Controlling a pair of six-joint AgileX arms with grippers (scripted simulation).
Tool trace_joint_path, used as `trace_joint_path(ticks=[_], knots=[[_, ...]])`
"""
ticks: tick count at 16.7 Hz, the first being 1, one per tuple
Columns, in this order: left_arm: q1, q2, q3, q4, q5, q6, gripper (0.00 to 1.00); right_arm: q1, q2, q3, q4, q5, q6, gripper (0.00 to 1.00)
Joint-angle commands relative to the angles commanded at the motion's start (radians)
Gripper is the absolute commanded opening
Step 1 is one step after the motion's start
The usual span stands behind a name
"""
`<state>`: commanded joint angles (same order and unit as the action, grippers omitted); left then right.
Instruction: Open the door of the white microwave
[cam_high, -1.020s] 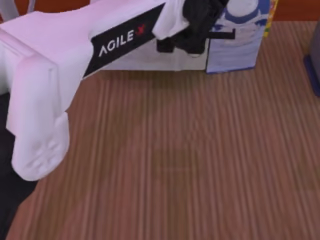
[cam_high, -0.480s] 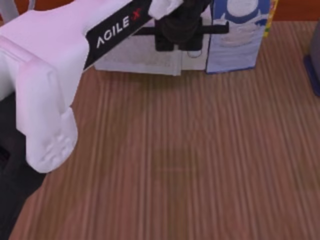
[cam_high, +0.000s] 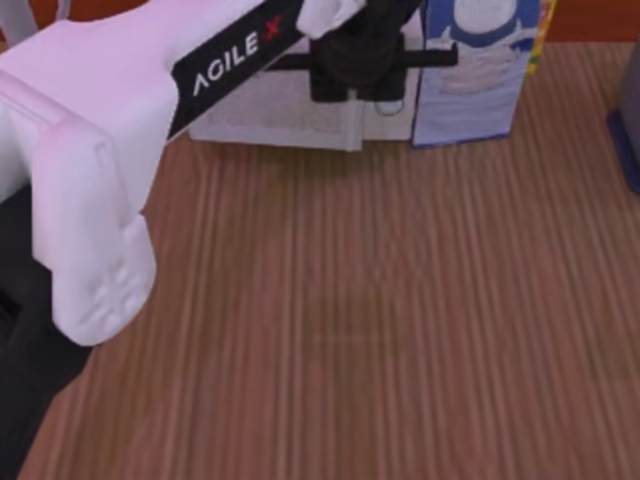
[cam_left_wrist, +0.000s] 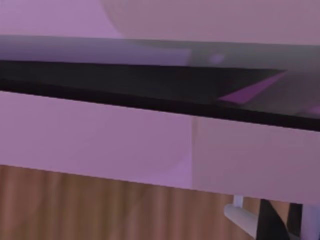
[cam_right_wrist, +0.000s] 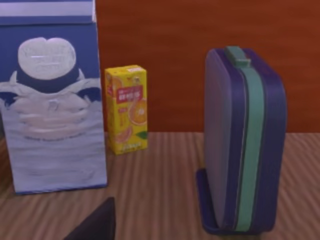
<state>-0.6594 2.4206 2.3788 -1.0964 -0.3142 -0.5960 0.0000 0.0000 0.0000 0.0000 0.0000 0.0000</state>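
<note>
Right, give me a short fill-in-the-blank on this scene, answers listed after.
1. The left gripper is over the front of the white ____.
2. In the top view, the blue-and-white carton stands to the microwave's ____.
3. The small juice box behind the carton is ____ in colour.
4. The suitcase has a ____ stripe.

Answers: microwave; right; yellow; green

The white microwave is standing at the table's far edge. The left gripper is reaching over the microwave's top, above the door's edge. A carton is standing just right of the microwave, a small juice box behind the carton, and a case well to the carton's right.
</note>
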Motion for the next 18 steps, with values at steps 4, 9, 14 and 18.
trace_joint_path(ticks=[4, 9, 14, 18], knots=[[0.000, 0.000, 0.000, 0.000, 0.000, 0.000, 0.00, 0.000, 0.000, 0.000, 0.000, 0.000, 0.000, 1.00], [0.000, 0.000, 0.000, 0.000, 0.000, 0.000, 0.00, 0.000, 0.000, 0.000, 0.000, 0.000, 0.000, 1.00], [0.000, 0.000, 0.000, 0.000, 0.000, 0.000, 0.00, 0.000, 0.000, 0.000, 0.000, 0.000, 0.000, 1.00], [-0.007, -0.010, -0.018, 0.014, 0.005, 0.006, 0.00, 0.000, 0.000, 0.000, 0.000, 0.000, 0.000, 1.00]])
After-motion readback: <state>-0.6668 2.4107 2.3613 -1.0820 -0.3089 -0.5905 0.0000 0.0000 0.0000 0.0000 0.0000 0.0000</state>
